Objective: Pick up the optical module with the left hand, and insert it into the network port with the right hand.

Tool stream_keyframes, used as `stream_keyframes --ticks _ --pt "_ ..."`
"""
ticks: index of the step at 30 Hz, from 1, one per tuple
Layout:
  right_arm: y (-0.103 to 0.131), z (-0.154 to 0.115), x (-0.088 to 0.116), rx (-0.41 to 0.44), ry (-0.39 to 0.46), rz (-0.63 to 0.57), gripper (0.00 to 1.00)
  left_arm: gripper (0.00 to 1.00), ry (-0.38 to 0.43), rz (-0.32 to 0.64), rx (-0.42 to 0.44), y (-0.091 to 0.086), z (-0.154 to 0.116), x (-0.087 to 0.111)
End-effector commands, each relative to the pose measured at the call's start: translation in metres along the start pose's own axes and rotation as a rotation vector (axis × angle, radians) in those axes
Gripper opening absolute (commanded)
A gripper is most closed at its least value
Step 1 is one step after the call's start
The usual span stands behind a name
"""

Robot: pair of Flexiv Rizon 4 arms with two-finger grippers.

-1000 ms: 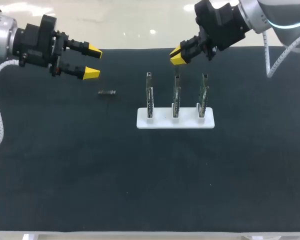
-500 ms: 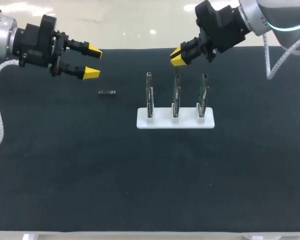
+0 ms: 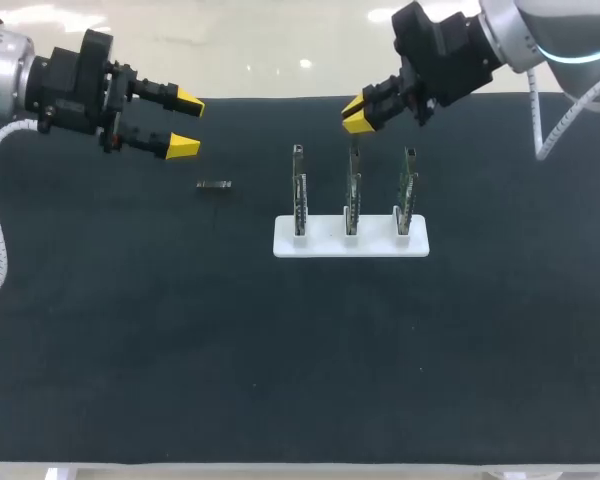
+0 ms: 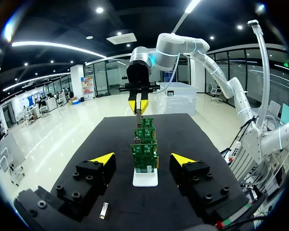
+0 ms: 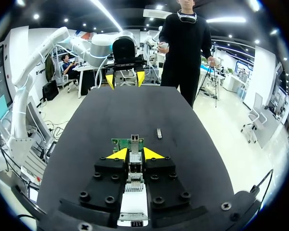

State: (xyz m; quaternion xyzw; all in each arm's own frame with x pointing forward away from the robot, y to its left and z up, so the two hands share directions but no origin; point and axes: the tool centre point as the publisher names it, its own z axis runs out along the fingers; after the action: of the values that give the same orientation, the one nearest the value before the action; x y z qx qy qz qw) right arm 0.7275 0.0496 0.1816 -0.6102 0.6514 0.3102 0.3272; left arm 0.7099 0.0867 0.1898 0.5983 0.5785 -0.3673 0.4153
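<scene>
A small silver optical module (image 3: 214,185) lies on the black mat, also showing under my left gripper (image 4: 142,159) as the loose module (image 4: 104,210). That left gripper (image 3: 185,122) hangs open above the mat's far left, up and left of the module. My right gripper (image 3: 355,113) hovers over the middle of three upright circuit boards (image 3: 351,190). In the right wrist view, the right gripper (image 5: 134,154) is shut on a second metal module (image 5: 134,166), which points at the board's port (image 5: 134,140).
The three boards stand in a white base (image 3: 325,243) at the mat's middle. The left board (image 3: 298,190) and right board (image 3: 407,190) flank the middle one. Bare black mat (image 3: 280,350) fills the near half.
My right gripper has stayed still above the middle board. The left arm and the loose module have not moved.
</scene>
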Motion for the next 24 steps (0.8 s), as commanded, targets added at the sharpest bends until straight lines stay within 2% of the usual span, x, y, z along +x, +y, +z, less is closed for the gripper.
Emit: stream_keyframes --ticks 1,24 --pt "0.0005 0.0001 0.0016 0.003 -0.003 -0.002 0.00 1.00 -0.001 0.002 -0.006 -0.0017 0.0002 0.0003" --pt "0.0005 -0.0020 0.0042 0.000 -0.004 -0.006 0.00 1.00 -0.001 0.002 -0.006 -0.0017 0.0002 0.0003"
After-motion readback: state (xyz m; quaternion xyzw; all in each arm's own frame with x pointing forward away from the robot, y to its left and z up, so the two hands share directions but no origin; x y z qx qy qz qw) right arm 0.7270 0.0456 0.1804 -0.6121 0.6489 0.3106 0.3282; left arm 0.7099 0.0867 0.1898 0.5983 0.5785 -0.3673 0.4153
